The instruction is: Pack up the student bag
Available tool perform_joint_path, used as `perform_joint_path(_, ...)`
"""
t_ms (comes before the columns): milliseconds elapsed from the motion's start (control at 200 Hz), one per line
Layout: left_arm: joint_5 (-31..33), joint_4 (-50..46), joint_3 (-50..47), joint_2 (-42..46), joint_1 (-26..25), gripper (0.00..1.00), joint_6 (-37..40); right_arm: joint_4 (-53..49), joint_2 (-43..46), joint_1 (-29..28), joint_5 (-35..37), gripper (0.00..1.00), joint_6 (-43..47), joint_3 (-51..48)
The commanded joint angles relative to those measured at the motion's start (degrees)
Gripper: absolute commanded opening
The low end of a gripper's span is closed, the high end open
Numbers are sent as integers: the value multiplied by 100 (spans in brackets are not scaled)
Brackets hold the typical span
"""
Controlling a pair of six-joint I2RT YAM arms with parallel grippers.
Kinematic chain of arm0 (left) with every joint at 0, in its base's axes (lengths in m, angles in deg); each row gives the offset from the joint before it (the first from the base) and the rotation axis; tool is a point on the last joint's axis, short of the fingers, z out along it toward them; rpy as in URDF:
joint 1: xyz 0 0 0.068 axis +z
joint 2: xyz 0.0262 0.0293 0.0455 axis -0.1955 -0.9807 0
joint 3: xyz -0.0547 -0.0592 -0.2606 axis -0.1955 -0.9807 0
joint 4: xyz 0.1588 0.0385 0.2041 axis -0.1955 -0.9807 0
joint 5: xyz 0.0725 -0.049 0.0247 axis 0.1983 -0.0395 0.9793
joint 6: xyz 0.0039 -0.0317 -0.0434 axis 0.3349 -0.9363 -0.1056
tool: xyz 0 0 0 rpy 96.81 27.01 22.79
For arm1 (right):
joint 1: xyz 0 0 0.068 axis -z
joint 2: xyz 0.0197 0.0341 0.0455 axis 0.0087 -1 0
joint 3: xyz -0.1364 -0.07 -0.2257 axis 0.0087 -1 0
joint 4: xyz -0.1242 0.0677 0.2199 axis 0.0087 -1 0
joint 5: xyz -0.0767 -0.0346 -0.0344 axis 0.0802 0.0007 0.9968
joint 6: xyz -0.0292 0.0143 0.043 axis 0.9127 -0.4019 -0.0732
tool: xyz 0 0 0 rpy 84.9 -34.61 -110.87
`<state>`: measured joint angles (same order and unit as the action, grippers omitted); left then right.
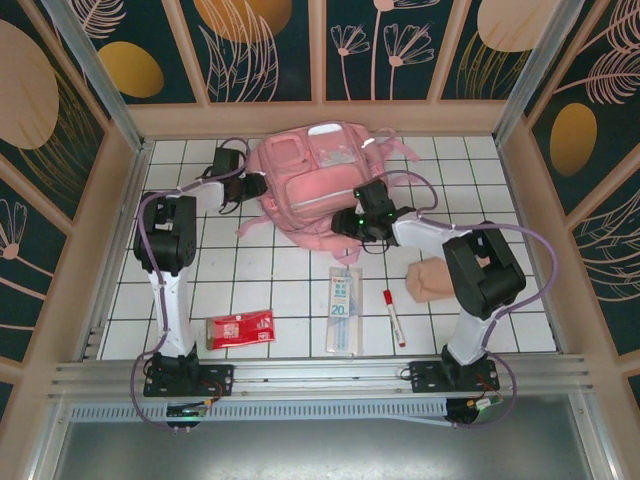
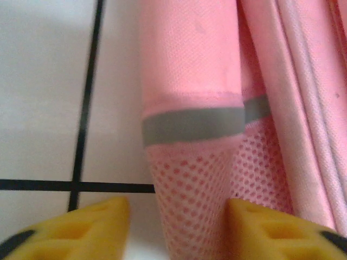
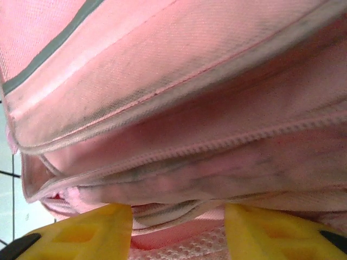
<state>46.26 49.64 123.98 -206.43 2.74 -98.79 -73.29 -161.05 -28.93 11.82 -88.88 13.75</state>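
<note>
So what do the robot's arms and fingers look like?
Both arms, the left arm and the right arm, have white tubes and chunky black joints. A purple cable loops along each. The fingers are blocky and yellow with black patches.

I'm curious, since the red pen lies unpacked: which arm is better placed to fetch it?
Right, probably. The red pen lies on the right arm's side, near its base; the left claw is across at the left edge of the student bag.
</note>
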Motion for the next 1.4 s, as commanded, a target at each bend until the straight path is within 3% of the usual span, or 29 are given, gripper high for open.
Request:
perform_joint_path(0,-284,-51,-565,187,-107,25,222,17,-240,423,114,45,444,167)
perform_joint_path(125,-288,-346,-934,590,-192,0,381,129,-367,735,-154,42,1010,327)
perform_joint_path(270,-343,-412,-1621,1513,-342,0,13,242,-807,1012,-693,41,1623,866)
perform_joint_path(465,-695,-692,-1847,2286,-683,0,-537,663,-1199,1357,-946,43,1198,1228)
perform_joint_path(596,-1151,-732,-1923,2478,-799,0,-1386,564,-694,1383,-479,51,1017,946)
perform_joint_path(716,-1417,-939,-1803,2444,-808,0,-1820,269,326,1334,59,54,1009,234)
perform_joint_path(836,-1276,-1235,-1641,2427,-810,0,-1891,-284,1387,839,538,54,979,-546)
perform_joint_path(936,-1417,-1262,-1636,2378,-806,0,-2034,-466,1700,-67,482,52,871,-732)
perform_joint_path(1011,-1588,-1257,-1644,2299,-809,0,-2140,-336,1449,-836,237,50,566,-569)
perform_joint_path(1121,-1776,-1283,-1673,2250,-812,0,-2290,152,832,-1597,618,50,263,-92)
perform_joint_path(1396,-1951,-1170,-1810,2483,-808,0,-2547,563,-912,-1874,1165,49,-10,1235)
